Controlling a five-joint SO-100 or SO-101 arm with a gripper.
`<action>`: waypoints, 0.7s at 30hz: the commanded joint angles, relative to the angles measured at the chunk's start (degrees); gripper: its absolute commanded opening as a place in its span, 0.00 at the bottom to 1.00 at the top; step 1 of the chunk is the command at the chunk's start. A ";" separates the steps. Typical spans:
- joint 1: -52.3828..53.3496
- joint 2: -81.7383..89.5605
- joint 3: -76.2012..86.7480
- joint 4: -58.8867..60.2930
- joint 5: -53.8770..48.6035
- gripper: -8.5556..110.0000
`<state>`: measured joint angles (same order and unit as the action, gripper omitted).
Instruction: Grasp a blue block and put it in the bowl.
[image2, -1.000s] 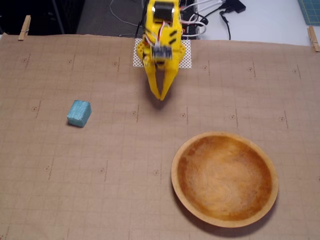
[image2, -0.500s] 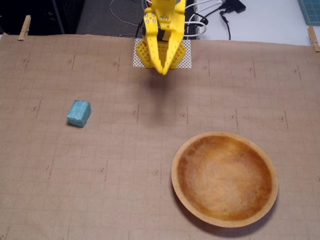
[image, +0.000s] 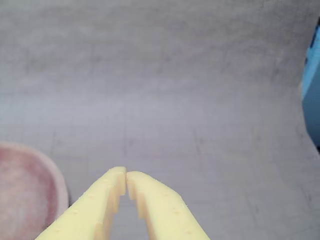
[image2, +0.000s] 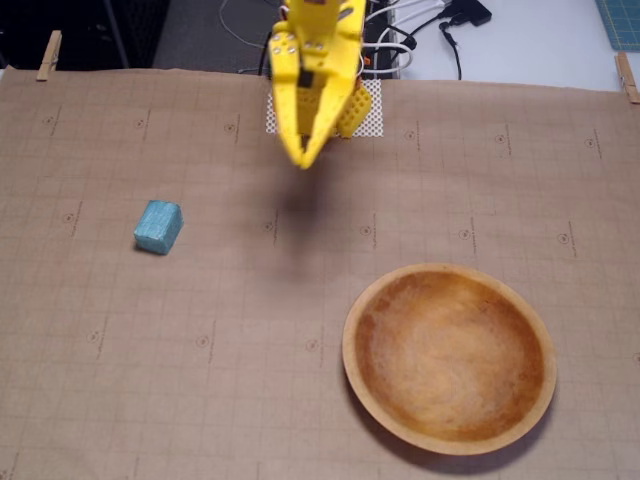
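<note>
The blue block (image2: 158, 226) is a small teal cube lying on the brown paper at the left of the fixed view. A blurred blue shape (image: 312, 90), cut off by the right edge of the wrist view, seems to be a different object. The wooden bowl (image2: 448, 358) sits at the lower right of the fixed view, empty; its rim shows at the lower left of the wrist view (image: 59, 185). My yellow gripper (image2: 303, 160) hangs above the paper at the top middle, well apart from both. Its fingertips meet in the wrist view (image: 126, 176), with nothing between them.
Brown gridded paper (image2: 250, 330) covers the table, held by clothespins (image2: 49, 54) at the far corners. Cables (image2: 430, 30) and the arm's base lie beyond the paper's far edge. A blue mat corner (image2: 622, 20) shows at the top right.
</note>
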<state>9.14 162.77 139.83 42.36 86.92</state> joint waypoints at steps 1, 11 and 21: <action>3.78 -7.03 -8.70 -1.67 0.26 0.05; 10.90 -19.78 -14.94 -1.32 0.18 0.05; 11.95 -21.45 -16.08 -1.05 2.99 0.29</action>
<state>20.39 141.24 127.62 42.19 88.86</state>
